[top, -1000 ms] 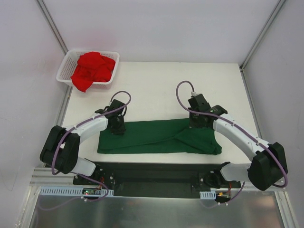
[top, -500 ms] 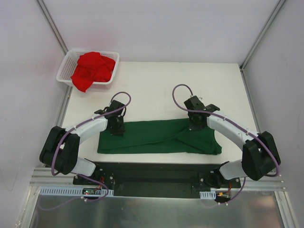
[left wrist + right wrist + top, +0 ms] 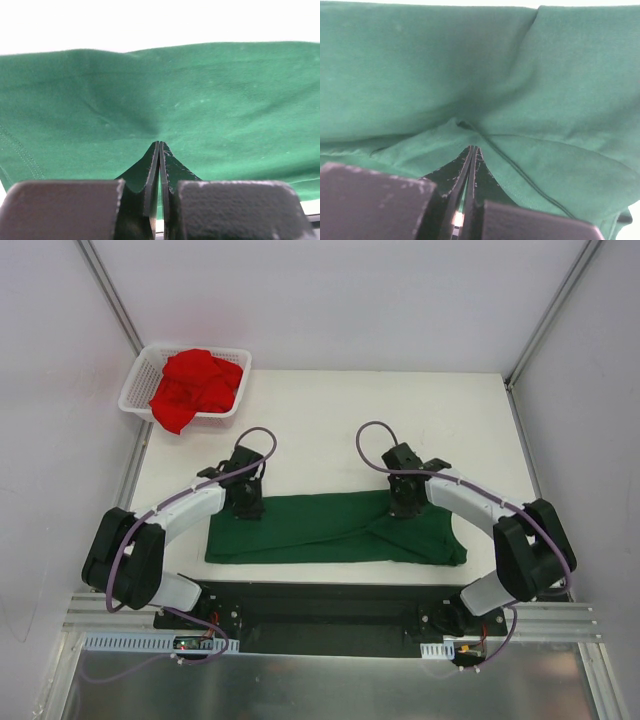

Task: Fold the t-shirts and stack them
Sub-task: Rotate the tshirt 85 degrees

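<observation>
The dark green t-shirt (image 3: 330,530) lies folded into a long flat strip across the near part of the white table (image 3: 330,420). My left gripper (image 3: 247,508) is over the middle of the strip's width near its left end, jaws closed and empty, fingertips over the flat green cloth (image 3: 225,100). My right gripper (image 3: 402,506) is well in from the far edge, right of the middle, jaws closed and empty over the green cloth (image 3: 395,75) by a seam, fingertips (image 3: 471,147) together. The bright red t-shirt (image 3: 195,385) is heaped in the basket.
A white plastic mesh basket (image 3: 133,383) stands at the far left corner of the table, the red cloth hanging over its near rim. White walls with metal posts close in the sides and the back. A black base plate runs along the near edge.
My right gripper has come down closer to the green shirt, its elbow drawing in a little. My left gripper has hardly moved.
</observation>
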Controlling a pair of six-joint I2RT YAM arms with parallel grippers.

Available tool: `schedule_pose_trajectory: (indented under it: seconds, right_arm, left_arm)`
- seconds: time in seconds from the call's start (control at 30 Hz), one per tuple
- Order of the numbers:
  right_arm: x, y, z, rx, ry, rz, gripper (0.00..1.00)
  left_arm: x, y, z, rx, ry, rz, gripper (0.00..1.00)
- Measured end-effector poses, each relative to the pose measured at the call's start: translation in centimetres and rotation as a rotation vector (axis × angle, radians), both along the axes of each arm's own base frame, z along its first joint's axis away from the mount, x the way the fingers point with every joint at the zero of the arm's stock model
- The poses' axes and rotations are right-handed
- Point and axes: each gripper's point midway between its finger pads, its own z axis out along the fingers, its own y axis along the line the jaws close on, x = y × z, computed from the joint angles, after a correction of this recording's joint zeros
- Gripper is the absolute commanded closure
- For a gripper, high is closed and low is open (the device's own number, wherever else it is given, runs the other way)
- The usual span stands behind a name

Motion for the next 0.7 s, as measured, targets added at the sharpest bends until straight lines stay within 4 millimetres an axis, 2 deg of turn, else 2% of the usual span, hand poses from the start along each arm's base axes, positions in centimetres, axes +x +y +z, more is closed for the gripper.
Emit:
schedule_pose_trajectory:
  seconds: [0.33,0.5,0.7]
  right_arm:
    - [-0.1,-0.1,-1.4,-0.038,0.075,0.000,0.99]
    - [0.2,0.0,-2.8,-0.069,0.125,0.013,0.99]
    - [1.0,0.4,-2.9,-0.089,0.160,0.050,0.99]
  left_arm:
    - [1.2,-0.8,1.1,-0.022,-0.026,-0.022,1.00]
    - [1.6,-0.9,0.8,-0.014,-0.015,-0.028,1.00]
    - [1.6,-0.8,0.4,-0.008,-0.002,-0.024,1.00]
